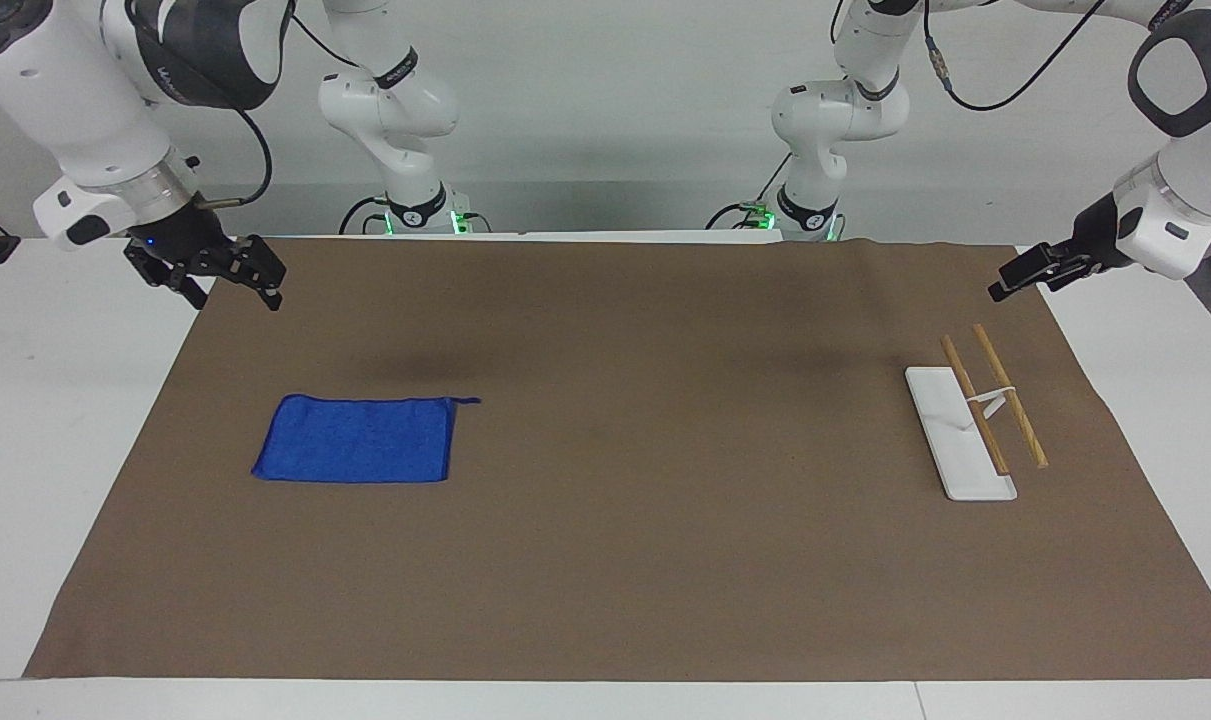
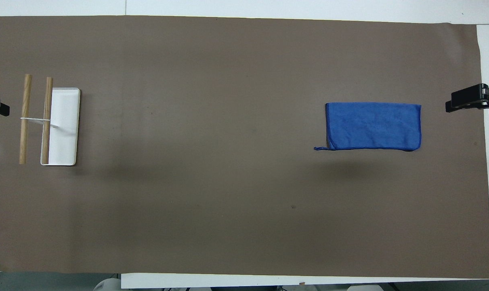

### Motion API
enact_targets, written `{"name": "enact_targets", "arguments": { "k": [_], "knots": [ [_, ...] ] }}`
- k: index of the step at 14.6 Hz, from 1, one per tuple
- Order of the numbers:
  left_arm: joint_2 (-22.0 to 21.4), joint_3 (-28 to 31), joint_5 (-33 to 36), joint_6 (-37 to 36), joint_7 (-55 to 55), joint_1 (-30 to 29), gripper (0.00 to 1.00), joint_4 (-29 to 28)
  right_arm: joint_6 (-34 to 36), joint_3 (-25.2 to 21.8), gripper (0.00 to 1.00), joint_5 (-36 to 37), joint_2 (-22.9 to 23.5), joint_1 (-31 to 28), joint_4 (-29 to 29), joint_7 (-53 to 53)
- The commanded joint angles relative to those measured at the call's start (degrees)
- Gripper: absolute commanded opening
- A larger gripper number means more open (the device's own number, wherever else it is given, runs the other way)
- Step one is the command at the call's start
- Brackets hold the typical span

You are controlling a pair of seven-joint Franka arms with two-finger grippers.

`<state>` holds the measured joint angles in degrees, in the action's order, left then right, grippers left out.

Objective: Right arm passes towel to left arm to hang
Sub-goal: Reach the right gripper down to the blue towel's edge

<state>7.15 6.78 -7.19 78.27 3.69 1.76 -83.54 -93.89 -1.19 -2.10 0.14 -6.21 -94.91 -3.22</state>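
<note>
Brown mat (image 1: 605,560): a matte, paper-like sheet with a faintly grainy surface; it covers most of the white table (image 1: 55,420) and leaves bare white strips at both ends and along the edges.
Right arm (image 1: 95,110): glossy white shells with a broad dark grey lettered joint cover and a silver wrist ring; it waits raised over the mat's short edge at its own end of the table.
Right gripper (image 1: 227,280): black, angular, with a small blue light; its fingers are spread wide and hold nothing.
Left arm (image 1: 1180,150): smooth white with a black-outlined joint cap and a silver ring; it waits raised at the mat's edge at its own end.
Left gripper (image 1: 1005,285): slim, black, blocky; fingers apart, nothing between them.
Towel (image 1: 360,440): bright blue terry cloth, fuzzy and rectangular with a stitched hem; it lies flat on the mat toward the right arm's end, about midway between the mat's long edges, well apart from both grippers.
Towel loop (image 1: 465,401): a thin blue string at the corner nearer the robots, pointing toward the table's middle.
Rack (image 1: 960,430): a smooth white oblong base with a low rim and a thin white upright; it stands toward the left arm's end of the mat.
Rack rods (image 1: 1010,408): two round, pale wooden dowels, parallel, carried above the base.
</note>
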Motion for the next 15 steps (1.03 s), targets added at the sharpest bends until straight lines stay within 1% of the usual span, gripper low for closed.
{"name": "enact_targets", "arguments": {
  "k": [1, 6, 10, 11, 15],
  "knots": [
    [-2.0, -1.1, 0.8, 1.9, 0.9, -0.8, 1.00, -2.5, -0.7, 0.1, 1.00, 0.6, -0.7, -0.2, -0.6, -0.5],
    [-2.0, -1.1, 0.8, 2.0, 1.0, -0.8, 1.00, -2.6, -1.0, 0.4, 1.00, 0.5, -0.4, -0.2, -0.8, -0.2],
    [-2.0, -1.1, 0.8, 2.5, 0.9, -0.8, 1.00, -2.9, -4.0, -1.1, 1.00, 0.4, 3.7, -0.6, -2.4, -0.9],
    [-2.0, -1.1, 0.8, 2.7, 0.9, -0.8, 1.00, -3.0, -6.2, -1.1, 1.00, 0.3, 4.4, -0.6, -4.2, -1.6],
    [-2.4, -1.1, 0.8, 3.3, 0.9, -0.7, 1.00, -4.2, -21.1, -1.1, 0.99, 0.3, 4.6, -1.0, -15.5, -5.7]
  ]
}}
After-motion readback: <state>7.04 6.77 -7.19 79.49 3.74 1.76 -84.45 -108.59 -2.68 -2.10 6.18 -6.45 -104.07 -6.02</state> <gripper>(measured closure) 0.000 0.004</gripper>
